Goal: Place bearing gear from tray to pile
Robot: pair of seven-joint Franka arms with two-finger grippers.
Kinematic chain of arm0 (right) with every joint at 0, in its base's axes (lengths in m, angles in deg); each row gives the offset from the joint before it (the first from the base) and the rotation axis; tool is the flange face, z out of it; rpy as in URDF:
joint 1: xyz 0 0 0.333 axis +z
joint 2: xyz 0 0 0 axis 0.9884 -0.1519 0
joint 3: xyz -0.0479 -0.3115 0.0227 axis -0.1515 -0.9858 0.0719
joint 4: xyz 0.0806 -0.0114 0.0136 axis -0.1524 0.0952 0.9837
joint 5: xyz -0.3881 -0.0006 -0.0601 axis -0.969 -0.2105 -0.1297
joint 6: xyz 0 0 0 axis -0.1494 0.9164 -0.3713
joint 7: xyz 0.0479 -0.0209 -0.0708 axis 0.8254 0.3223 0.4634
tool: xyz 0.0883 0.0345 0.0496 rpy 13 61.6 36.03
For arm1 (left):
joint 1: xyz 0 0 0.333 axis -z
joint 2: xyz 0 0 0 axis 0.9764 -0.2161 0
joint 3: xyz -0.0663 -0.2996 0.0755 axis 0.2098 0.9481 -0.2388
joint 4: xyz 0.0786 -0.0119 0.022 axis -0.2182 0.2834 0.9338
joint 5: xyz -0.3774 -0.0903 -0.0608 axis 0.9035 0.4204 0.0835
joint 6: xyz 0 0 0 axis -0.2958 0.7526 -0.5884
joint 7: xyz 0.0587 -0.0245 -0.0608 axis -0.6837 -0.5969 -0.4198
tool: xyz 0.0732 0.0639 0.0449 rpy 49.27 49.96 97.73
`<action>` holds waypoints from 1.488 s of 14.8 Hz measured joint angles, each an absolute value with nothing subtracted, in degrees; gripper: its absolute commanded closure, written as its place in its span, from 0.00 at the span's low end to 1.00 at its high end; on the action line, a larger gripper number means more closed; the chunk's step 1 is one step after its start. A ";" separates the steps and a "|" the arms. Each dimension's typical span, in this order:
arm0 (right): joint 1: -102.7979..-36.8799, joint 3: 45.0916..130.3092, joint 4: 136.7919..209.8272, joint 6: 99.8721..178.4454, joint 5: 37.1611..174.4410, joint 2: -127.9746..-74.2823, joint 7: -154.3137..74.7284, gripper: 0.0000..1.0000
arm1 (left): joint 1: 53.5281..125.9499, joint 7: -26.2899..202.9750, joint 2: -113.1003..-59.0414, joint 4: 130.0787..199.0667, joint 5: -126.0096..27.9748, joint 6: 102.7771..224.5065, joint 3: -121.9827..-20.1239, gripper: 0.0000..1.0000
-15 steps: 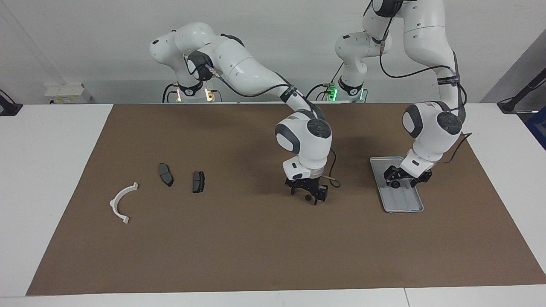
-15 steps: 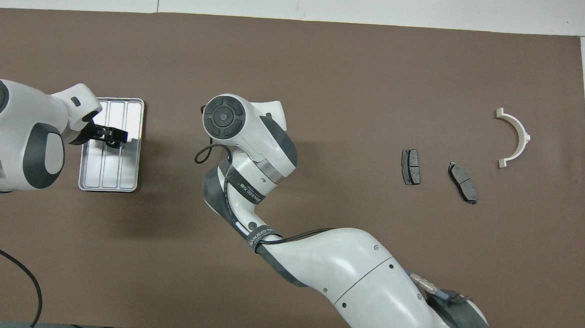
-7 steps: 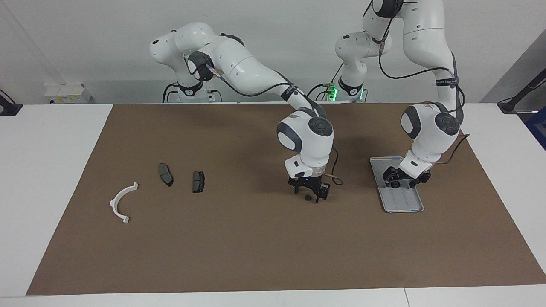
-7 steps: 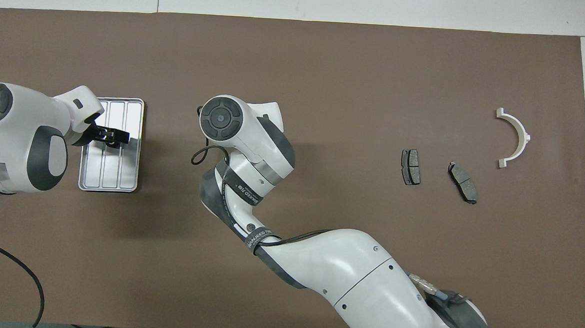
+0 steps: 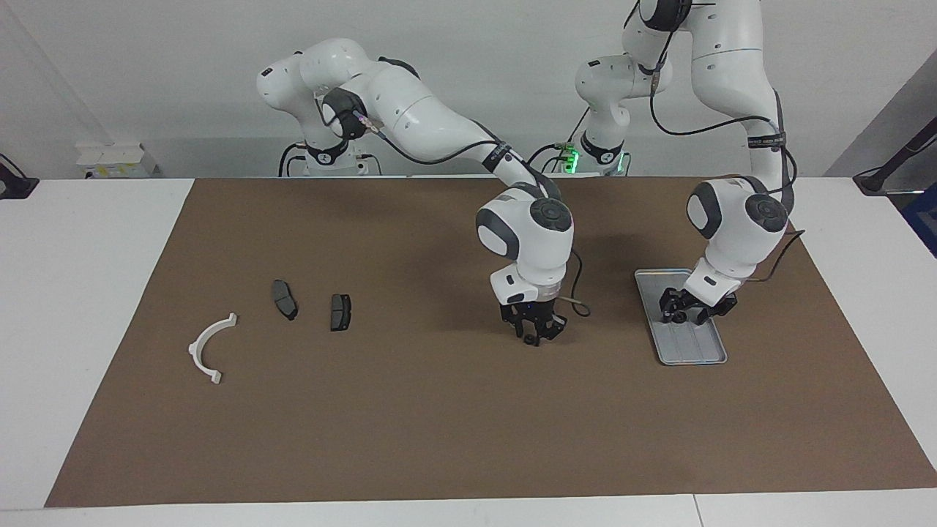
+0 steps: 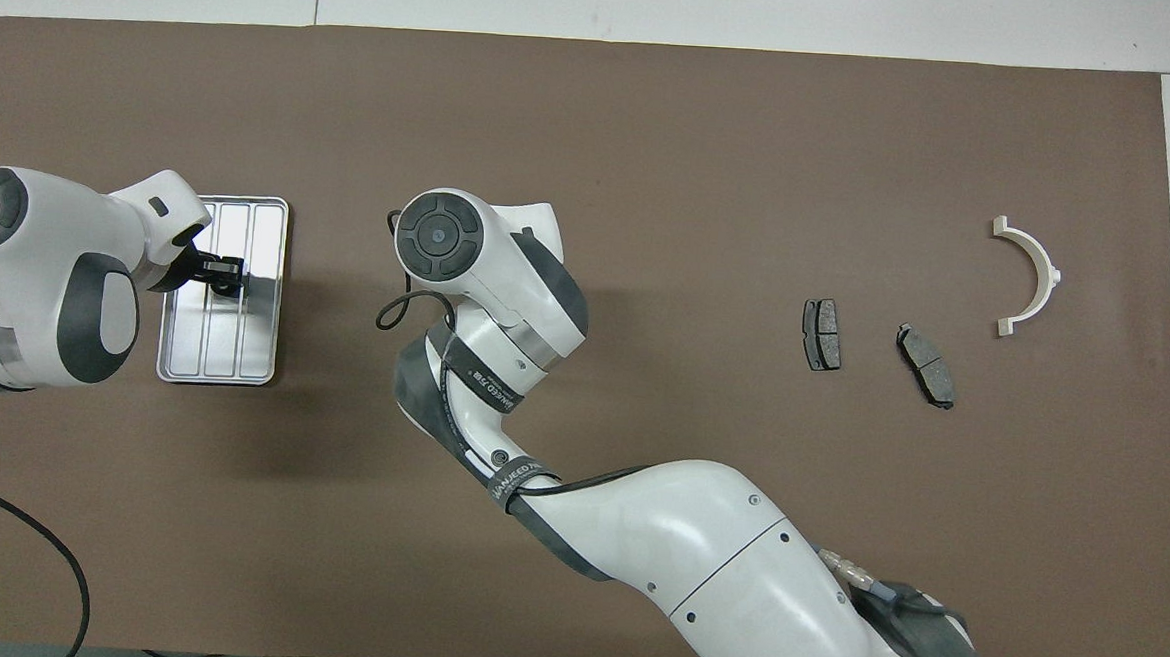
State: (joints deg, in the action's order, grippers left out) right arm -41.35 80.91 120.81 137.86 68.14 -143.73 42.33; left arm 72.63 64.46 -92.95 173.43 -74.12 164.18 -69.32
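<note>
The silver tray (image 5: 693, 353) (image 6: 255, 356) lies at the left arm's end of the mat. My left gripper (image 5: 681, 315) (image 6: 219, 273) is down in it, fingers drawn in on a small dark round bearing gear (image 5: 678, 318). At mid-mat, my right gripper (image 5: 530, 335) is low, shut on another small dark bearing gear (image 5: 527, 339); the overhead view hides this gripper under its own wrist. The pile lies toward the right arm's end: a white half-ring (image 5: 194, 351) (image 6: 1051, 276) and two dark brake-pad pieces (image 5: 284, 299) (image 5: 340, 312).
A brown mat (image 5: 410, 439) covers most of the white table (image 5: 88, 293). The right arm's forearm stretches over the mat's middle. A loose cable (image 5: 578, 307) loops beside the right wrist.
Both grippers went from open to closed: the right around the small part on the mat, the left around the one in the tray. Both wrists shifted only slightly.
</note>
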 measured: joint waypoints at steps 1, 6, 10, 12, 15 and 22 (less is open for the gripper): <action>-41.36 80.92 120.81 137.86 68.14 -143.73 42.33 1.00 | 72.67 64.60 -92.97 173.42 -74.12 164.19 -69.32 1.00; -41.49 81.01 120.79 137.86 68.14 -143.73 42.33 1.00 | 72.67 64.70 -93.00 169.23 -74.11 160.81 -69.34 1.00; -43.19 81.31 120.64 136.86 68.14 -143.63 40.51 1.00 | 72.69 64.92 -93.01 162.30 -73.65 154.05 -69.34 1.00; -44.70 81.54 120.17 134.04 68.14 -142.89 37.16 1.00 | 72.69 64.94 -93.04 161.58 -73.32 153.68 -69.34 1.00; -47.34 82.50 119.35 128.12 68.14 -139.66 30.76 1.00 | 72.73 65.26 -93.47 161.58 -73.17 153.74 -69.33 1.00; -55.45 83.77 119.24 113.80 69.26 -129.09 8.03 1.00 | 83.85 84.86 -94.91 161.31 -73.08 156.73 -69.27 1.00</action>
State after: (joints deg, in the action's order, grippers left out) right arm -55.45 83.77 119.24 113.80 69.26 -129.09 8.03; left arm 83.85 84.86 -94.91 161.31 -73.08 156.73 -69.27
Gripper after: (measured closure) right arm 0.753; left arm 0.656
